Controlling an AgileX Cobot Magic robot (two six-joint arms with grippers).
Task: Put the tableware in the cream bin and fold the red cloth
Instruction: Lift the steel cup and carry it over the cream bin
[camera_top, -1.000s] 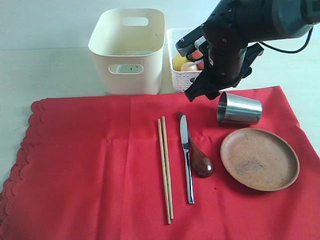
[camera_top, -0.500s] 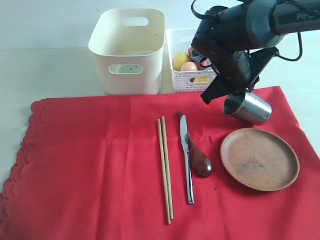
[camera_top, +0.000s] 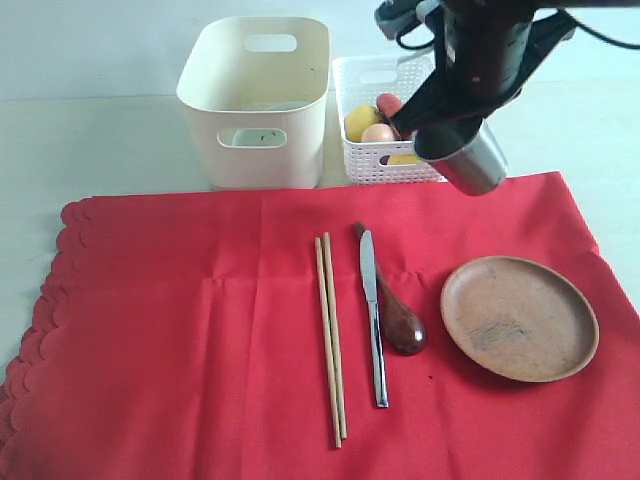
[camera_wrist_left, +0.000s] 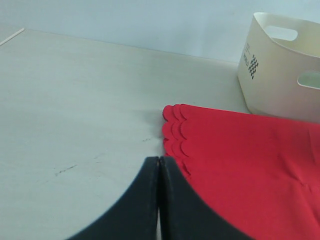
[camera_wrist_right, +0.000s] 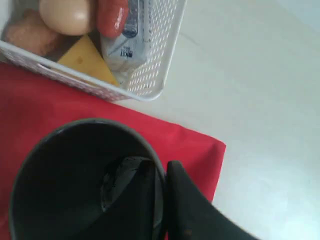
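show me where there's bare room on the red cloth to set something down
Widest bare patch: the red cloth between its scalloped edge and the chopsticks. A smaller strip lies between the wooden plate and the white basket, below the held steel cup. Crowded: chopsticks, knife, spoon close together.

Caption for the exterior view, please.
Right claw holds the steel cup tilted above the red cloth, near the lattice basket.

steel cup (camera_top: 465, 158): one, pinched in the right claw (camera_wrist_right: 162, 200).
chopsticks (camera_top: 331, 340): two, well apart from that claw.
table knife (camera_top: 373, 315): one, apart from the claw.
wooden spoon (camera_top: 400, 322): one, apart from the claw.
wooden plate (camera_top: 519, 317): one, apart from the claw.
cream bin (camera_top: 257, 100): one.
lattice basket (camera_top: 385, 120): one, near the claw.
red cloth (camera_top: 200, 330): one, beneath the claw.
egg (camera_wrist_right: 67, 15): one.
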